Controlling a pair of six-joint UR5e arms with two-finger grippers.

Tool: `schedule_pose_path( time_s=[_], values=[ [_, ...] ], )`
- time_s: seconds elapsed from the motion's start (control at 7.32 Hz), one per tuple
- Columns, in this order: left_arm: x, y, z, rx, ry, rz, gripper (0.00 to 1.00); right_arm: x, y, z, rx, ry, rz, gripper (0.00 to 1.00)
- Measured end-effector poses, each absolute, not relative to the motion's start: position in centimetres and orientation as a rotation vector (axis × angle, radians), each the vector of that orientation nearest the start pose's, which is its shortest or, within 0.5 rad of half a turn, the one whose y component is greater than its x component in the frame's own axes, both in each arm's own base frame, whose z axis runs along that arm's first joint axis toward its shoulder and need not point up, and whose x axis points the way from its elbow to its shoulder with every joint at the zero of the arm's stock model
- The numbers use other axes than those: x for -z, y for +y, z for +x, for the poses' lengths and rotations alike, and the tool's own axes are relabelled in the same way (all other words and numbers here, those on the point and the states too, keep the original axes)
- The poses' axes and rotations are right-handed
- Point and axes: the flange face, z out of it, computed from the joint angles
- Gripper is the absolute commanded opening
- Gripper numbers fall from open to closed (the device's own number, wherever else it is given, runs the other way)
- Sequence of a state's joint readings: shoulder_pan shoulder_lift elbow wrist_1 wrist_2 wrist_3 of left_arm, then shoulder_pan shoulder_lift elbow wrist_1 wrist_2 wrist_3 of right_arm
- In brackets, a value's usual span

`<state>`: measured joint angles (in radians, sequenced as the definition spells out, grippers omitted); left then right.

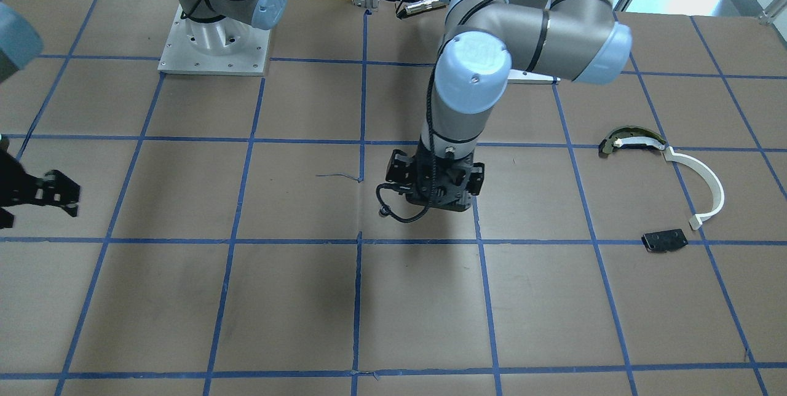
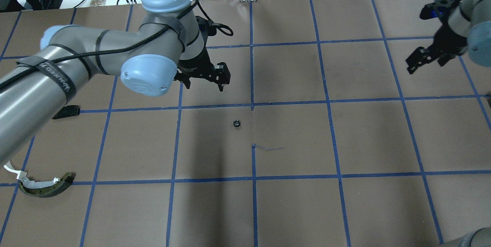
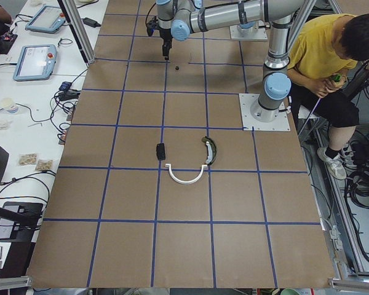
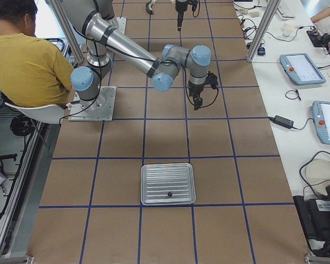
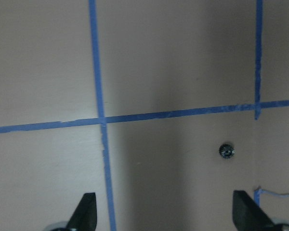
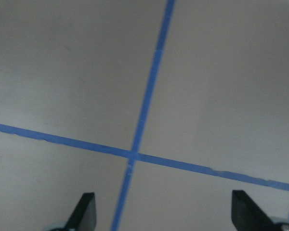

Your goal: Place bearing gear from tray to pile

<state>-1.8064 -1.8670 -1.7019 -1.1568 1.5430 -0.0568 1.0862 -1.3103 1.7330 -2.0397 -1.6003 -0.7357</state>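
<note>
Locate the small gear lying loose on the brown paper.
In the overhead view the gear lies mid-frame, just left of the central tape line, nearer the robot than the open left tool and apart from it.

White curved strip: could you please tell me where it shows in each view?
Exterior front-facing: white curved strip, right side, mid-height.
Overhead exterior: strip, one end only, lower left edge.
Exterior left: strip, centre of the picture.
Exterior right: not in it.
Left wrist-mounted: not in it.
Right wrist-mounted: not in it.
Shared landmark: the olive-and-white curved piece beside one end of it.
</note>
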Motion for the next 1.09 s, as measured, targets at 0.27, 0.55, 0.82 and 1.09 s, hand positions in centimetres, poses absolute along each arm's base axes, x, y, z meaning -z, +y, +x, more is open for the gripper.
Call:
schedule_pose_path(
  time_s=[0.27,0.55,0.82,1.09],
  values=[
    [-25.6,-52.4,-30.5,-0.067,3.133,0.413,1.00,-32.3,-52.6,-27.5,-0.015,3.169,-0.540,1.00],
    [-21.5,-51.1,-31.7,-0.158,3.097,0.549,1.00,-29.8,-47.6,-37.6,-0.058,3.090,-0.727,1.00],
    [-18.8,-51.1,-31.9,-0.174,3.086,0.614,0.98,-25.6,-45.5,-43.3,-0.067,3.060,-0.845,1.00],
    [-17.3,-51.5,-32.1,-0.157,3.088,0.621,0.86,-22.1,-45.8,-46.3,-0.082,3.049,-0.956,0.97]
  ],
)
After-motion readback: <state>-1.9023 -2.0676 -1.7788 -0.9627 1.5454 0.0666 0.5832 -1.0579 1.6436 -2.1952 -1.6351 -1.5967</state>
